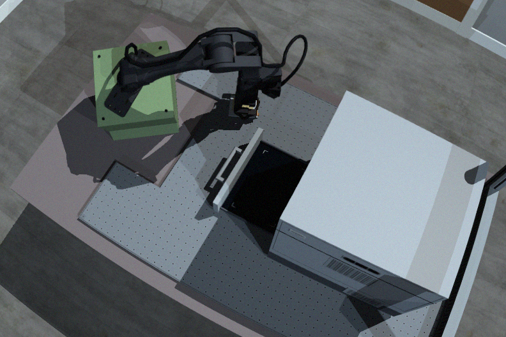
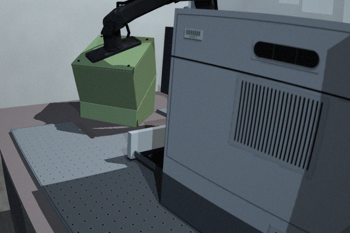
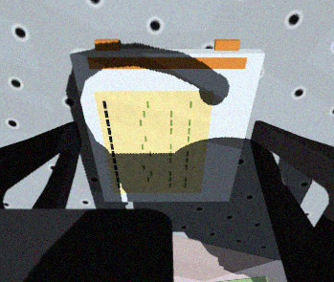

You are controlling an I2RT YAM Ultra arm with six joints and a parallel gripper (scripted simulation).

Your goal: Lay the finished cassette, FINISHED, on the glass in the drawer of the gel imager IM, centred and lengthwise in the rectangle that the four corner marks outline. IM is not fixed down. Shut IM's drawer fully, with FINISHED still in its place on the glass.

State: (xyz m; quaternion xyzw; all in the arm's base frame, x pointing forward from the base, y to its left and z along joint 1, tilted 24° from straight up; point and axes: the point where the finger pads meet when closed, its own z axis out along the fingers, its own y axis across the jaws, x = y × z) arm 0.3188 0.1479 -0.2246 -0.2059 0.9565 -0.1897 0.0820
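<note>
The finished cassette point(image 3: 165, 123) is a white plate with a yellow gel, an orange band and two orange tabs at its far end. It lies flat on the perforated board, and in the top view it is mostly hidden under my gripper point(image 1: 246, 109). In the wrist view my gripper point(image 3: 166, 131) is open, with one dark finger on each side of the cassette's near end, not touching it. The gel imager point(image 1: 379, 189) is a large grey box at the right. Its drawer point(image 1: 261, 181) stands open, showing dark glass and white corner marks, with a pale front panel point(image 1: 237, 169).
The arm's green base block point(image 1: 135, 96) stands at the left, also in the exterior view point(image 2: 116, 81). In the exterior view the imager point(image 2: 256, 116) hides the gripper and cassette; only the drawer front point(image 2: 146, 140) shows. The drawer front lies just in front of the gripper.
</note>
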